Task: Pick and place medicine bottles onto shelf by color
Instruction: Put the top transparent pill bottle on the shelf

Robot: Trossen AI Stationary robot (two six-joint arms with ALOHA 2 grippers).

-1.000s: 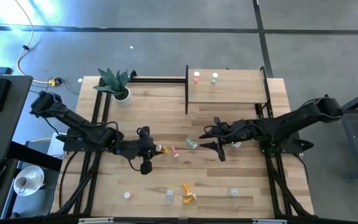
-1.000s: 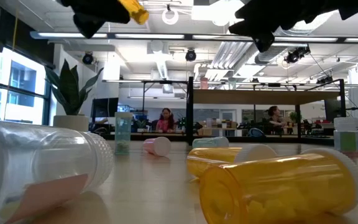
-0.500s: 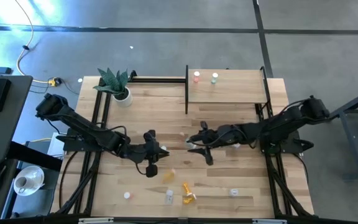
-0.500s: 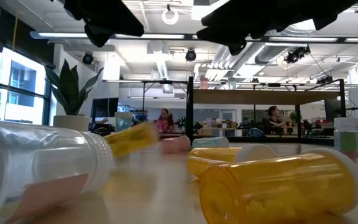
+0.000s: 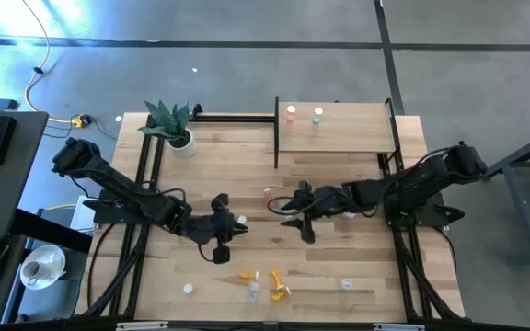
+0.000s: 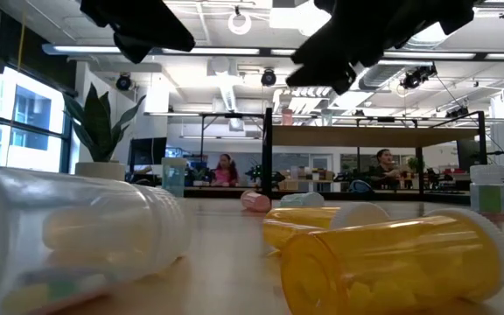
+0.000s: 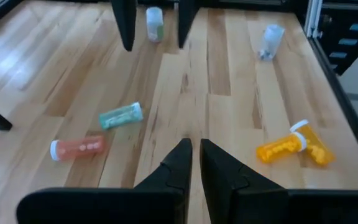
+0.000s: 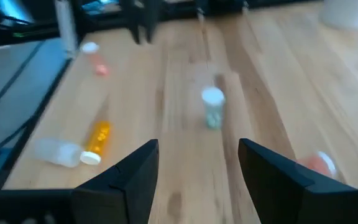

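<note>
**benchwatcher:** Quick count for you. Two medicine bottles stand on the shelf (image 5: 357, 134), one pink (image 5: 291, 113) and one green (image 5: 317, 114). On the table (image 5: 210, 165) you've got three orange ones (image 5: 247, 275) lying near the front, with a clear bottle (image 5: 253, 292) touching that bunch. Another pale one (image 5: 346, 284) sits further right and a small one (image 5: 189, 288) off to the left. Mid-table there's a pink bottle (image 7: 78, 147) lying down, with a green bottle (image 7: 120, 116) just beside it.

**armchair_op:** And the grippers?

**benchwatcher:** Your right gripper (image 8: 197, 144) is about half open over the middle of the table and is holding nothing. A white-capped bottle (image 8: 212, 107) sits ahead of it, untouched (I can't tell its colour for sure). Your left gripper (image 7: 194, 144) has its fingers pressed together and empty, hanging above bare wood left of centre.
</note>
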